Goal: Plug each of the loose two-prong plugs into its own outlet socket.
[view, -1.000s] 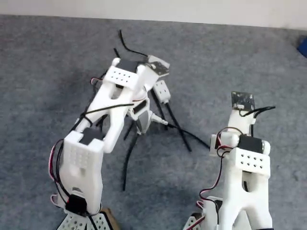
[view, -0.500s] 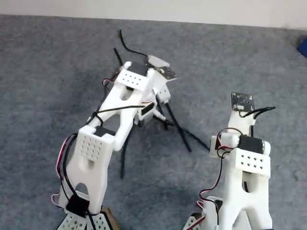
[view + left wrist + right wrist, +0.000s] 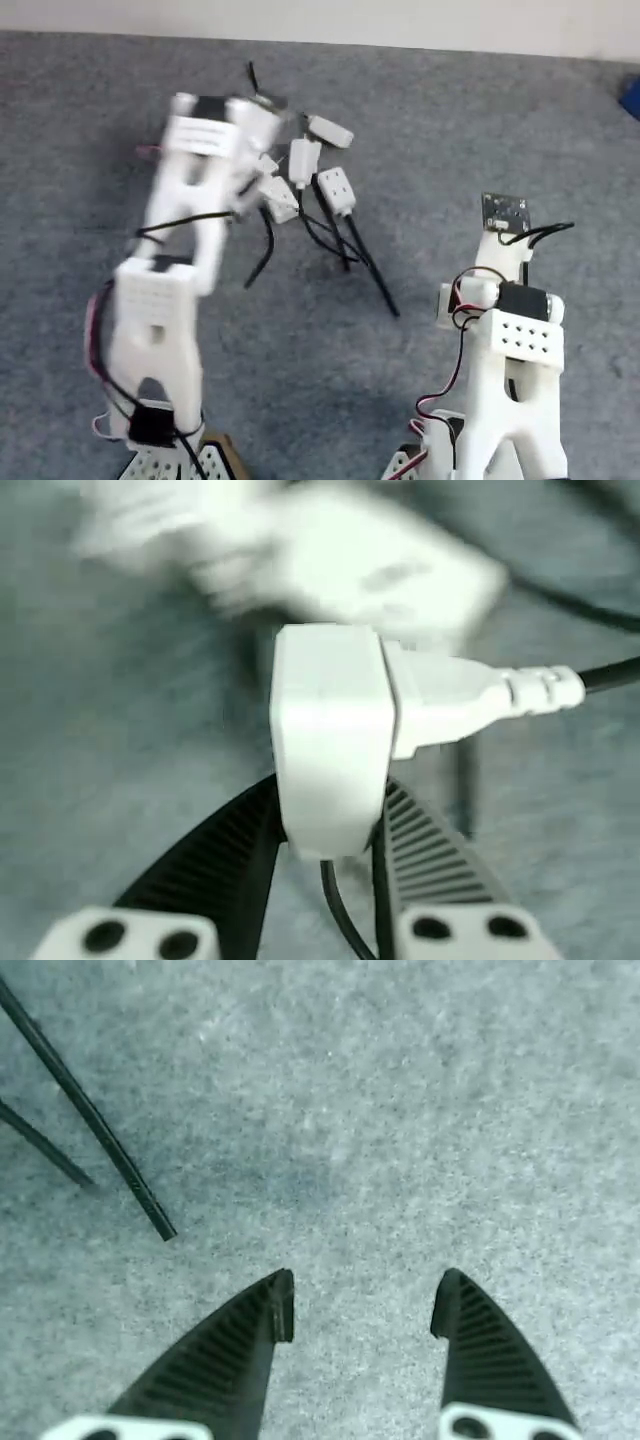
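Left hand [image 3: 328, 800] grips a socket [image 3: 330, 720], plug [image 3: 440, 695] seemingly seated; right hand [image 3: 364, 1295] hangs open. Next, another pair needs mating.

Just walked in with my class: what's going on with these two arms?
The left end effector is shut on a white outlet socket with a two-prong plug apparently seated in it. The right end effector hangs open over the grey carpet, beside a black cable end. Another socket lies loose nearby.
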Action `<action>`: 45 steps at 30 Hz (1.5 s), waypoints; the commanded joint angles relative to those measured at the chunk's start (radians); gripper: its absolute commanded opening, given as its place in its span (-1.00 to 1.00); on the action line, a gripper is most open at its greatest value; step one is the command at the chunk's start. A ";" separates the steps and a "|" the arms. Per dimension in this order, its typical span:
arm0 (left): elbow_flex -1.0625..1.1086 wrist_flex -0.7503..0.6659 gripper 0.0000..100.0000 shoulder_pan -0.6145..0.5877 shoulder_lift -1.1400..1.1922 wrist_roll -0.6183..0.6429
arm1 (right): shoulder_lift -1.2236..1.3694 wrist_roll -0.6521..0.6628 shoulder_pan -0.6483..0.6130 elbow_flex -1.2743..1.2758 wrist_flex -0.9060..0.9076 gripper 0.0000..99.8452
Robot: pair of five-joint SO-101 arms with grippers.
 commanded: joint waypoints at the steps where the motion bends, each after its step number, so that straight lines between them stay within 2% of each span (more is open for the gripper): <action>1: -0.036 0.018 -0.85 -0.151 -0.171 -0.008 | -0.019 0.014 0.010 -0.054 -0.001 -0.55; 7: -0.038 0.009 -0.85 -0.395 -0.272 -0.080 | -0.019 0.014 0.010 -0.054 -0.002 -0.55; 12: -0.030 -0.103 -0.85 -0.590 -0.265 -0.091 | -0.019 0.014 -0.018 -0.047 -0.002 -0.55; 20: -0.038 -0.336 -0.79 -0.756 -0.077 -0.092 | -0.019 0.014 -0.059 -0.045 0.004 -0.55; 30: -0.280 -0.388 -0.70 -0.834 0.104 -0.091 | -0.019 0.014 -0.059 -0.044 0.004 -0.55; 35: -0.441 -0.387 -0.35 -0.872 0.196 -0.089 | -0.019 0.014 -0.059 -0.042 0.004 -0.55; 38: -0.513 -0.377 -0.22 -0.866 0.228 -0.092 | -0.019 0.014 -0.061 -0.042 0.004 -0.55; 41: -0.559 -0.227 -0.22 -0.805 0.226 -0.086 | -0.018 0.014 -0.061 -0.042 0.004 -0.55; 44: -0.601 0.046 -0.22 -0.651 0.205 -0.064 | -0.018 0.009 -0.061 -0.042 0.004 -0.55; 45: -0.581 0.051 -0.24 -0.601 0.193 -0.017 | -0.018 0.008 -0.061 -0.042 0.004 -0.55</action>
